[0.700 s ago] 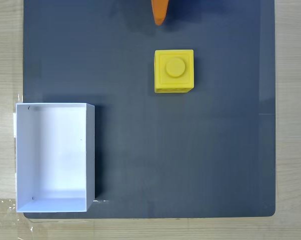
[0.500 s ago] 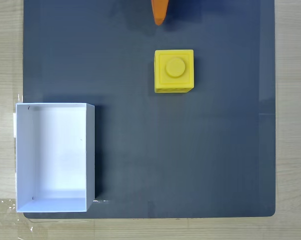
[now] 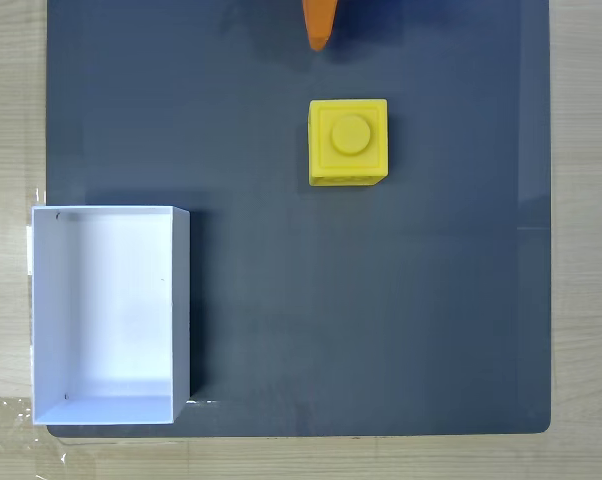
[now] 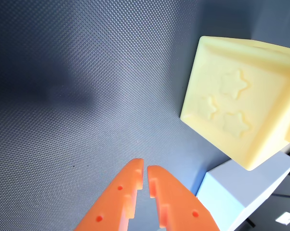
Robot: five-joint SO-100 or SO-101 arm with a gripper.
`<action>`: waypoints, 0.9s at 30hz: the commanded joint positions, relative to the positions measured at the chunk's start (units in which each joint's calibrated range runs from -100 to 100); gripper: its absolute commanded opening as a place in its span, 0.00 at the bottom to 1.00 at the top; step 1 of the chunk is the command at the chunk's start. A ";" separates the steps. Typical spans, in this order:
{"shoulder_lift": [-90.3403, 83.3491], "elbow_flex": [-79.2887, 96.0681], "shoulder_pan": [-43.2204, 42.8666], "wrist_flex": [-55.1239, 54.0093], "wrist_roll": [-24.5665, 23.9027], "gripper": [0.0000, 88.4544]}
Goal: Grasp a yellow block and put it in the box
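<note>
Yellow plastic, rigid and probably light, makes up the block (image 3: pixel 348 142), which sits on the dark mat (image 3: pixel 381 320) up and right of the box (image 3: pixel 181 300). Flat opposite sides (smooth, possibly slippery) should be gripped. The hand (image 4: pixel 145 169) is nearly closed, empty.

Orange plastic fingers (image 4: pixel 128 197), pointed tips, small round holes.

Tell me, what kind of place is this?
Probably a tabletop set up for robot practice. A dark mat lies on a wooden table, with a yellow block, a white box and an orange gripper above it.
</note>
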 commanded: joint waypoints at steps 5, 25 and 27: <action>0.26 -0.28 0.60 -0.13 0.25 0.01; 58.14 -61.97 -2.09 2.14 0.25 0.02; 64.07 -71.20 -2.85 7.29 0.25 0.02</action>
